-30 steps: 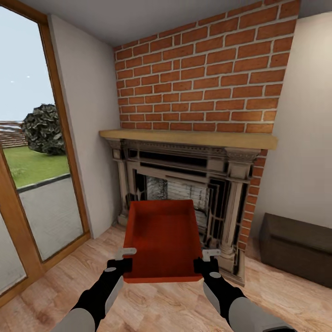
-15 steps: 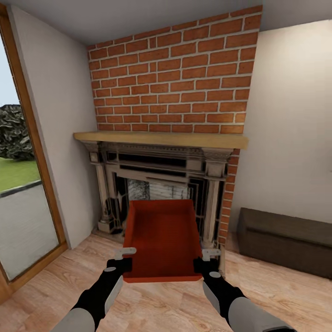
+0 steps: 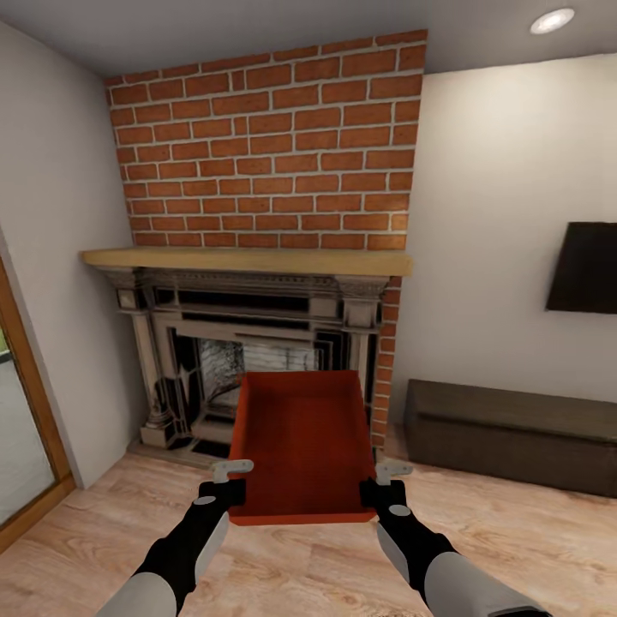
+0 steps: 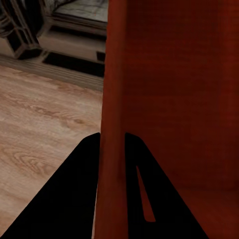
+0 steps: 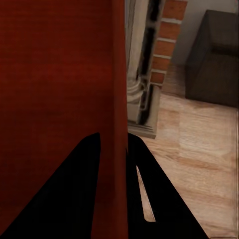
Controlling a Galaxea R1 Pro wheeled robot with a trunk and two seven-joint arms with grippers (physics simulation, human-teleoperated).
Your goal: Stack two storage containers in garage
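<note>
- Your left gripper [image 3: 230, 490] is clamped on the left wall of the orange-red, open-topped rectangular plastic storage container [image 3: 302, 441]; in the left wrist view its two dark fingers [image 4: 74, 189] sit one on each side of that thin wall [image 4: 112, 124], one inside the bin and one outside.
- Your right gripper [image 3: 378, 490] grips the opposite wall in the same manner; in the right wrist view a dark finger [image 5: 74, 194] lies inside the bin and its partner outside, with the wall [image 5: 118, 99] pinched between them.
- You are holding the container off the ground between both arms, near its closer end, with the open top facing up and the far end pointing at the fireplace.
- The bin's inside looks empty, as far as the head view shows.
- Just beyond the container stands the red-brick fireplace [image 3: 266, 146] with its pale wooden mantel shelf [image 3: 244, 260] and a dark ornate surround [image 3: 163, 360].
- Below you lies the light wood plank floor [image 3: 514, 540] of the living room.
- To the right of the fireplace a long dark low bench [image 3: 514, 433] stands against the white wall [image 3: 488, 188], and above it shows the edge of a black flat television [image 3: 587, 267].
- At the far left you can see a wooden door frame [image 3: 30, 394].
- A round recessed ceiling light [image 3: 551, 20] glows at the upper right.
</note>
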